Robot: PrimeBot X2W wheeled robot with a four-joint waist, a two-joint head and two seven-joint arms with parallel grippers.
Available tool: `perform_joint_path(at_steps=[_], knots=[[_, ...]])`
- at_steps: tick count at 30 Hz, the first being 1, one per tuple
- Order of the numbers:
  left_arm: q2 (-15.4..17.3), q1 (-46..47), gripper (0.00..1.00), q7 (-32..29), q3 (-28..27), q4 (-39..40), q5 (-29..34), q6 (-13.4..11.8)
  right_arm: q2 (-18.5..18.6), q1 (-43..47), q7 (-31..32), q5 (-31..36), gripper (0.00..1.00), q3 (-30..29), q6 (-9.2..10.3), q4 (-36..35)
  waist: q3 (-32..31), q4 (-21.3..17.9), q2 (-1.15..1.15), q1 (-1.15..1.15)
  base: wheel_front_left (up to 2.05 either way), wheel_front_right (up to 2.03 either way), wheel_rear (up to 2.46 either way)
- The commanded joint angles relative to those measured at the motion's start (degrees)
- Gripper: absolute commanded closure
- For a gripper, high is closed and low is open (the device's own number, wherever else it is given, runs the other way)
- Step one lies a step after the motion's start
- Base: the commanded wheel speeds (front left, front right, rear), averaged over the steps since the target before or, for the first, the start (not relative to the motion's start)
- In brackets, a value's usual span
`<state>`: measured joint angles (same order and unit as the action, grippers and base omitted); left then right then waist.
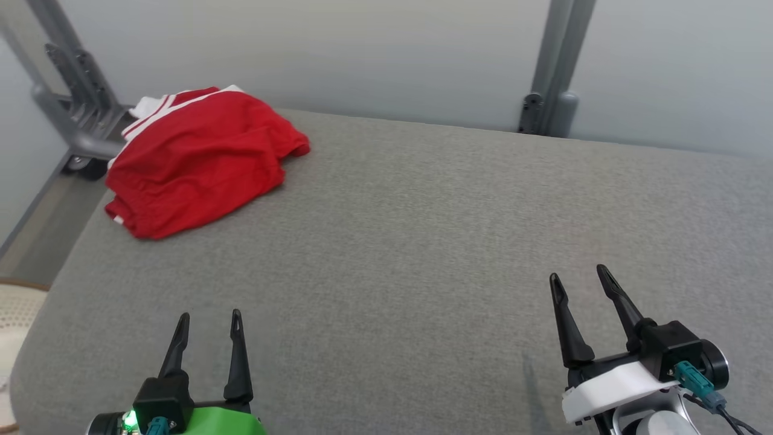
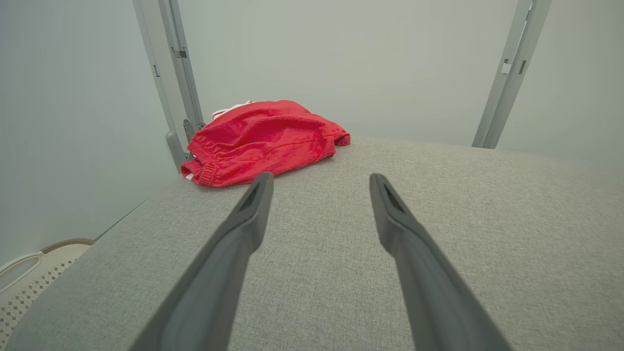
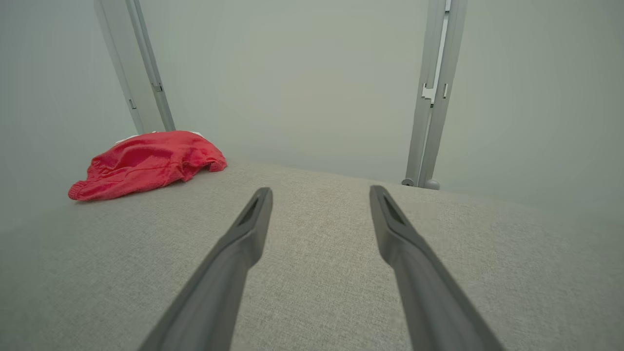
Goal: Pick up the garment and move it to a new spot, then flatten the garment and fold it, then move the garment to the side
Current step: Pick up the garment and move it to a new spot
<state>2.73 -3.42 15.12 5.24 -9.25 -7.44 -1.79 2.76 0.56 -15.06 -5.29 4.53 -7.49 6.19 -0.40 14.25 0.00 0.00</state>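
**Left end effector and right end effector: spread wide, empty**

Both hang low over the near edge of the grey fabric-covered worktop, fingers parted, ready for cloth. The crumpled red fabric garment with white trim lies heaped at the far left corner, well apart from both. I judge the pickup not yet begun.

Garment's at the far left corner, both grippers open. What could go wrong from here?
The red garment lies at the table's far left corner, white trim seemingly over the rim; a nudge might push it off.
It is bunched, so a pinch may catch one layer only.
The grey frame stands right beside it; the left gripper, reaching in, could strike it.
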Motion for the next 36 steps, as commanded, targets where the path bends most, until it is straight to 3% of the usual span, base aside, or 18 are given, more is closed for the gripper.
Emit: perform_joint_path(at_steps=[1,8,18,27,36], knots=[[0.28,-0.01,0.00,0.06,-0.38,0.20,0.19,0.00,0.22,0.09,-0.18,-0.17,0.00,-0.01,0.00,-0.11,0.39,7.83,0.00,0.00,0.00,0.00,0.00],[0.27,-1.05,0.00,0.06,-1.56,0.58,-0.05,-0.04,0.23,-0.42,-0.18,-0.30,0.00,1.17,0.00,0.19,0.17,13.70,0.00,0.00,0.00,0.00,0.00],[0.26,-1.99,0.00,0.06,-2.56,1.48,-0.97,-0.53,0.24,-1.12,-0.18,0.61,0.00,3.01,0.00,0.74,0.70,15.63,0.00,0.00,0.00,0.00,0.00],[0.36,1.02,0.00,0.06,-3.28,1.24,-1.04,0.38,0.27,-4.11,-0.19,3.29,0.00,3.25,0.00,-0.10,4.71,14.67,0.00,0.00,0.00,0.00,0.00],[4.67,15.21,0.00,0.06,-7.86,-2.48,0.14,3.26,0.26,-7.46,-0.18,6.85,0.00,1.37,0.00,-0.70,12.25,10.45,0.00,0.00,0.00,0.00,0.00]])
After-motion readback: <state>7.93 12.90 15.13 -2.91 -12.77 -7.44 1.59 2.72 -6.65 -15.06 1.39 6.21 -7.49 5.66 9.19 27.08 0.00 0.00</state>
